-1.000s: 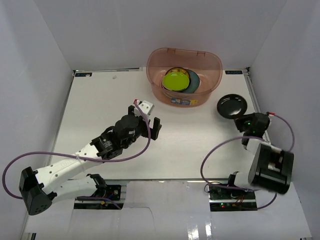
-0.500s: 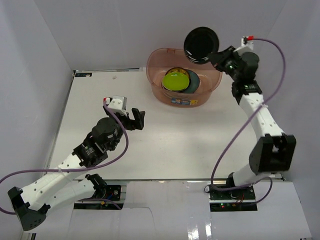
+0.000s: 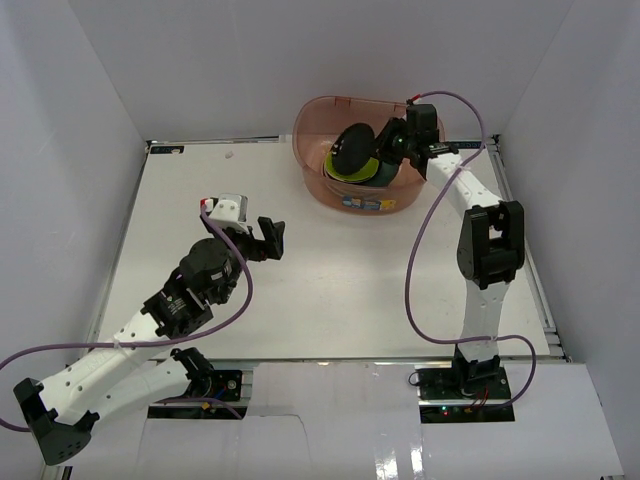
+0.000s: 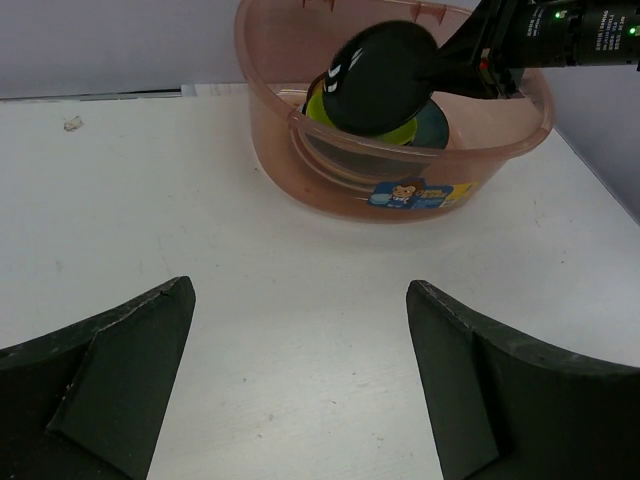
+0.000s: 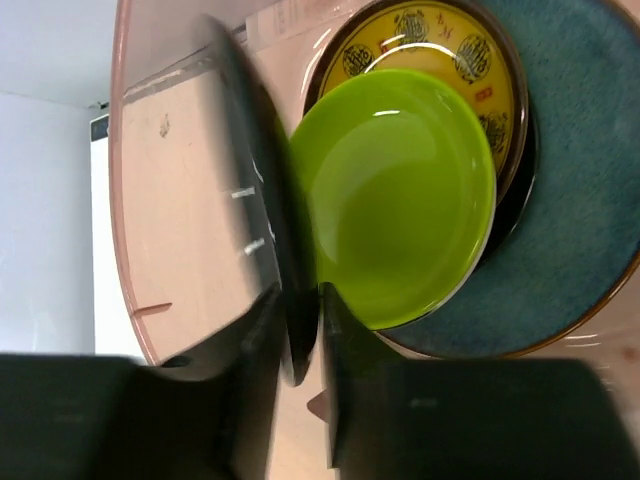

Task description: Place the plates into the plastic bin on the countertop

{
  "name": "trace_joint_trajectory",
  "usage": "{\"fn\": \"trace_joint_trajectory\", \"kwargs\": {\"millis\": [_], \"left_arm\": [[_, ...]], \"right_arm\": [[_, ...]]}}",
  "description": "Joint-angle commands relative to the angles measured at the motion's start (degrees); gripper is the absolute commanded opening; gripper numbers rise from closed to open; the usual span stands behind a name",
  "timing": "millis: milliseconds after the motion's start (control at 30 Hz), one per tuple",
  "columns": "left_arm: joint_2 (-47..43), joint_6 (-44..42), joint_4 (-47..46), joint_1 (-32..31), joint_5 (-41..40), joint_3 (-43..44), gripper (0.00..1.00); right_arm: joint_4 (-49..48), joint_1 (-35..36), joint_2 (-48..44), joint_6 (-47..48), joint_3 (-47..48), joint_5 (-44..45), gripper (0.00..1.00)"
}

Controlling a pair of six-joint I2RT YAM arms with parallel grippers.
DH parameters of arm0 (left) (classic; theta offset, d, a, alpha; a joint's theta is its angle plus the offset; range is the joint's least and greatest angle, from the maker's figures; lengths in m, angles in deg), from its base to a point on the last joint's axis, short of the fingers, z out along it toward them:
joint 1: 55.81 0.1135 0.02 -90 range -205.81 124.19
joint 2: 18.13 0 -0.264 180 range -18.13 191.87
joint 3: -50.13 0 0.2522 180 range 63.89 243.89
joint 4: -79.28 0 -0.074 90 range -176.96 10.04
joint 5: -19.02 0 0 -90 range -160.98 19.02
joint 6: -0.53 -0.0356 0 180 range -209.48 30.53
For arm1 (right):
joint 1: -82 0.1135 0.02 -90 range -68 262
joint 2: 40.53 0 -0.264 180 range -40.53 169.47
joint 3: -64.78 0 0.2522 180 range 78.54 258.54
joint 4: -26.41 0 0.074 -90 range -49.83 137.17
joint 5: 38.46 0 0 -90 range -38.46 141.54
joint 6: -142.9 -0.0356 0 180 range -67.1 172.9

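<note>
The plastic bin stands at the back of the countertop. My right gripper is shut on the rim of a glossy black plate, held tilted on edge inside the bin. In the right wrist view the fingers pinch that plate just above a lime green plate, which lies on a yellow-black patterned plate and a dark teal plate. My left gripper is open and empty over the countertop, well in front of the bin.
White walls enclose the countertop on three sides, with metal rails along its edges. A small scrap lies near the back left. Purple cables trail from both arms.
My right arm carried the black plate up from the right side of the countertop, over the bin's back rim, then down into the bin. My left arm drew back towards the left.
</note>
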Motion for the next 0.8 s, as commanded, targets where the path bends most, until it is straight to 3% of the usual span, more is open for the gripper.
{"fn": "trace_joint_trajectory", "kwargs": {"millis": [0,133,333,433,533,767], "left_arm": [[-0.5,0.2,-0.2,0.4,-0.3,0.5,0.98],[0.0,0.3,-0.3,0.5,0.0,0.4,0.98],[0.3,0.6,-0.3,1.0,0.6,0.3,0.98],[0.7,0.6,-0.7,1.3,0.2,0.1,0.98],[1.7,1.0,-0.8,1.4,0.0,0.0,0.98],[2.1,2.4,-1.7,1.8,3.0,0.9,0.98]], "right_arm": [[0.9,0.2,-0.4,0.0,4.5,1.2,0.31],[4.5,0.2,-0.3,2.4,7.5,1.9,0.67],[6.5,0.2,-6.3,7.4,6.7,5.8,0.94],[6.2,0.2,-13.0,10.7,1.3,7.1,0.97],[4.2,0.2,-22.7,13.1,-5.7,7.0,0.90],[-7.9,2.5,-51.8,18.6,-42.2,-2.4,0.90]]}}
